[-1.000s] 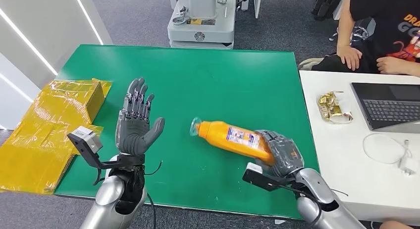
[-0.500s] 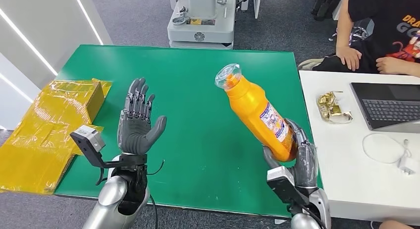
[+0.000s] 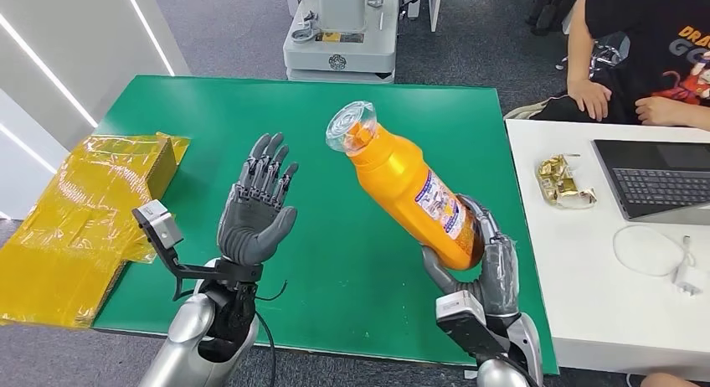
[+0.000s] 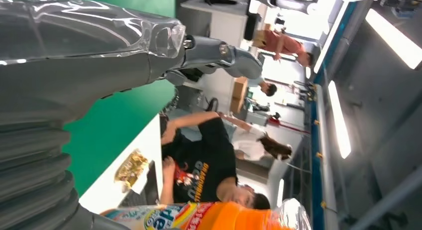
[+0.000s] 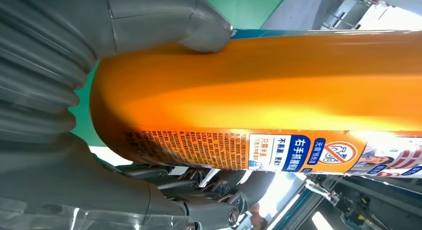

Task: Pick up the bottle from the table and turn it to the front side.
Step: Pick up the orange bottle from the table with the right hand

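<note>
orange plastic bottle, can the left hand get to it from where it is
Probably yes. The left hand is raised with fingers spread, holding nothing, beside the orange plastic bottle with the clear cap, which the right hand holds tilted above the green table. Nothing lies between them.

The head view looks forward and down from high on the robot onto the green counter (image 3: pixel 335 127), both arms entering from below. The left wrist view sits close behind the left hand (image 4: pixel 74 65), turned sideways, facing across the counter toward a seated person (image 4: pixel 209 160). The right wrist view sits tight against the bottle (image 5: pixel 259 90); all three views share the bottle.
</note>
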{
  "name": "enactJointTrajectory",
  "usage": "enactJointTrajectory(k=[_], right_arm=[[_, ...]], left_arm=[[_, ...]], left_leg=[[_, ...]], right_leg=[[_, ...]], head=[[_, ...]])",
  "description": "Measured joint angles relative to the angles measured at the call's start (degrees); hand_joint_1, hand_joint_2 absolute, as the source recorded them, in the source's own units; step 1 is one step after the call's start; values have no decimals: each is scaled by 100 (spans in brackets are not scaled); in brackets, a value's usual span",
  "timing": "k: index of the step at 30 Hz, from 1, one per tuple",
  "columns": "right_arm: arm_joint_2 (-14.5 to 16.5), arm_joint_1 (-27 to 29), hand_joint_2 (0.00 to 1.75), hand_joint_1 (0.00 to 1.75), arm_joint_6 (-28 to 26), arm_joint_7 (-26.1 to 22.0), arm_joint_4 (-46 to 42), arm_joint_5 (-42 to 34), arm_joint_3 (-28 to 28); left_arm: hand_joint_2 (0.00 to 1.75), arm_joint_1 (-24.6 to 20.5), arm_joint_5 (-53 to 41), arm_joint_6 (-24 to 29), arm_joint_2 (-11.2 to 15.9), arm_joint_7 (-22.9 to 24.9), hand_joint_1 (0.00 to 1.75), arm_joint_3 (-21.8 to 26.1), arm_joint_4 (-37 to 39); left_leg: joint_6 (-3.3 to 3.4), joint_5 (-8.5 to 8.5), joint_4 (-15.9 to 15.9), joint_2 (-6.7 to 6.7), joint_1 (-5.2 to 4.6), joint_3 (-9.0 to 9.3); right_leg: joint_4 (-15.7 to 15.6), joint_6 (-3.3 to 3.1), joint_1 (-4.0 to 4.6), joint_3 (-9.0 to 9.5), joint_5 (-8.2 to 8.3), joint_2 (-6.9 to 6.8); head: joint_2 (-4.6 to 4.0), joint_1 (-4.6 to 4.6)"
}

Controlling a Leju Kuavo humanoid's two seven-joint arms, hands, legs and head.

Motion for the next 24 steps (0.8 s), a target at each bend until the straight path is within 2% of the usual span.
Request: enactJointTrajectory(k=[5,10,20,24], right_arm=[[5,-268,175,175,486,122,108,102,199],[4,-653,175,175,1124,347,364,61,446],[4,-1093,175,175,1719,384,741,40,730],[3,-1160,175,175,1804,386,827,22,791]], left_arm=[[175,-172,233,-449,3,225,0,-150,0],[175,-455,345,-645,-26,341,0,-332,5],[175,-651,459,-697,-27,339,0,-415,142],[175,-662,472,-696,-25,329,0,-415,186]], left_leg=[[0,0,1,0,0,0],[0,0,1,1,1,1],[-1,0,1,0,1,0],[-1,0,1,1,1,0]], right_leg=[[0,-1,0,-1,1,1],[1,-2,0,-1,1,1],[1,-2,0,-2,1,1],[1,-2,0,-2,1,2]], head=[[0,-1],[0,-1],[0,-1],[0,0]])
